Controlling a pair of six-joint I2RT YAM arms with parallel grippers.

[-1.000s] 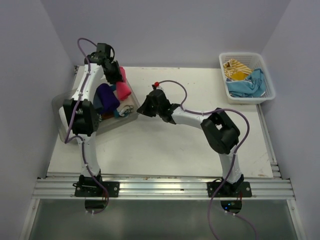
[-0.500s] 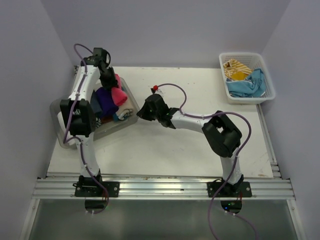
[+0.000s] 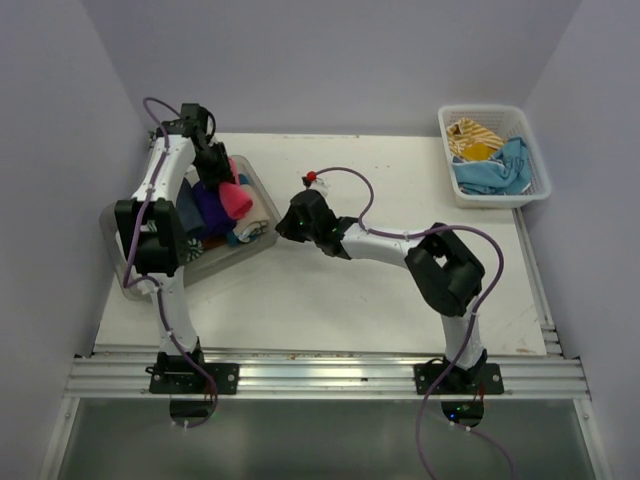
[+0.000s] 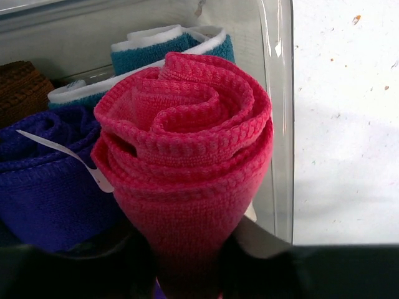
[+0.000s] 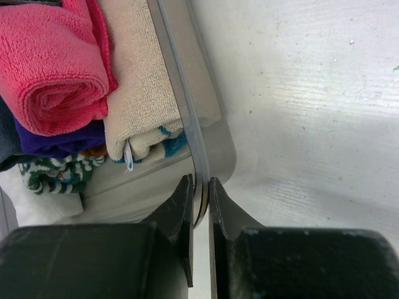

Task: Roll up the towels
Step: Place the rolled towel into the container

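My left gripper [image 3: 222, 182] is shut on a rolled hot pink towel [image 4: 187, 156], held over the clear plastic tray [image 3: 262, 205]; the towel also shows in the top view [image 3: 236, 199] and the right wrist view [image 5: 56, 68]. The tray holds several rolled towels: purple [image 4: 43, 180], teal with white edge [image 4: 168, 47], brown [image 4: 22, 87], beige [image 5: 143, 93]. My right gripper [image 5: 201, 199] is shut on the tray's rim [image 5: 181, 106] at its right corner, seen in the top view [image 3: 285, 222]. Unrolled mustard striped [image 3: 475, 137] and light blue [image 3: 495, 170] towels lie in the white basket [image 3: 540, 165].
The tray sits at the table's left side, partly over the left edge. The white lattice basket stands at the back right corner. Grey walls close in on the left, back and right. A metal rail runs along the near edge [image 3: 320, 375].
My left gripper has carried the pink towel left and toward the near edge, lower into the tray. The tray has turned a little with my right gripper on its rim.
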